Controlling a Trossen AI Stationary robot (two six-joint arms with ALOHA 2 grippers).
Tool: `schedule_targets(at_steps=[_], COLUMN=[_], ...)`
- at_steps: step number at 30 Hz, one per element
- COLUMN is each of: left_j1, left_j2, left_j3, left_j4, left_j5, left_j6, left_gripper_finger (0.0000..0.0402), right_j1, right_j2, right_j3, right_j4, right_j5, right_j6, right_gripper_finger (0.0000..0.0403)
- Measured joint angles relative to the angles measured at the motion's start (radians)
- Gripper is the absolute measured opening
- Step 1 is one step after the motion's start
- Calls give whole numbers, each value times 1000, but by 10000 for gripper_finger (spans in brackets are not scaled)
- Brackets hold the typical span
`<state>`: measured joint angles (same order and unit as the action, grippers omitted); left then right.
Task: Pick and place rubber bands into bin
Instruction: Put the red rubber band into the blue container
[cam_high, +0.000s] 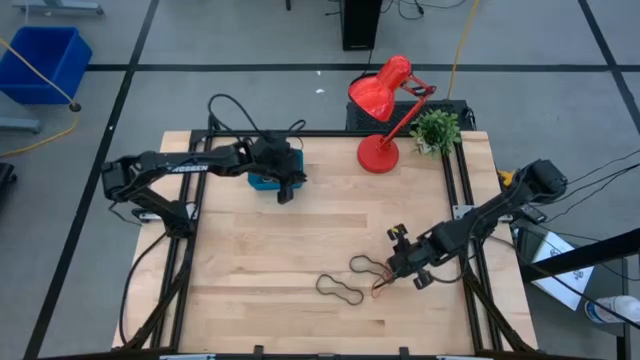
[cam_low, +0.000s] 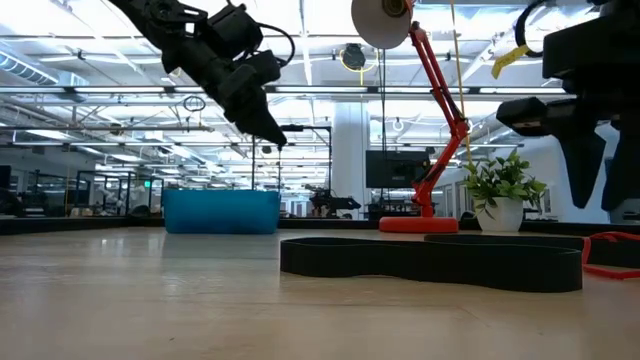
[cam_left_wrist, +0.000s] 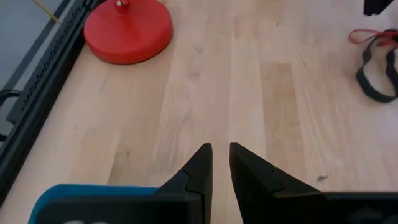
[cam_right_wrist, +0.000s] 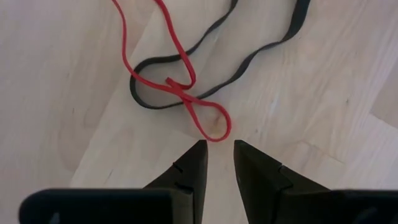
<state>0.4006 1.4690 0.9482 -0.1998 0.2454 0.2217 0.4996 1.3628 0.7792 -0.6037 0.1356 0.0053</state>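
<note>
R gripper (cam_right_wrist: 217, 158) low over the near-right part of the table (cam_high: 250, 260), jaws narrowly apart, nothing between them. Red band (cam_right_wrist: 180, 87) loops just ahead of the tips, crossed over a black band (cam_right_wrist: 249, 59). High view: another black band (cam_high: 340, 289) lies apart, left of that pair.

L gripper (cam_left_wrist: 221, 163) hangs above the teal bin (cam_high: 268, 181) at far-left, fingers a slim gap apart, empty.

Around: red lamp (cam_high: 385, 110) and potted plant (cam_high: 436, 128) at far edge, blue crate (cam_high: 45, 62) on floor beyond.

Low view shows a black band (cam_low: 430, 262) up close, bin's (cam_low: 221, 211) side wall; bin contents not visible in any view.
</note>
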Motion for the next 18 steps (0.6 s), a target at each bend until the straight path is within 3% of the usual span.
schedule_targets(at_steps=[11, 18], left_j1=[-11, -11], left_j2=[1, 1], left_j3=[0, 0], left_j4=[4, 5], left_j5=[-12, -11], left_j6=[-20, -24], left_gripper_finger=[63, 63], right_j1=[-2, 0], right_j2=[6, 6], right_j3=[0, 0], right_j4=[3, 1], right_j5=[26, 22], right_j6=[-18, -51], right_gripper_finger=[78, 132])
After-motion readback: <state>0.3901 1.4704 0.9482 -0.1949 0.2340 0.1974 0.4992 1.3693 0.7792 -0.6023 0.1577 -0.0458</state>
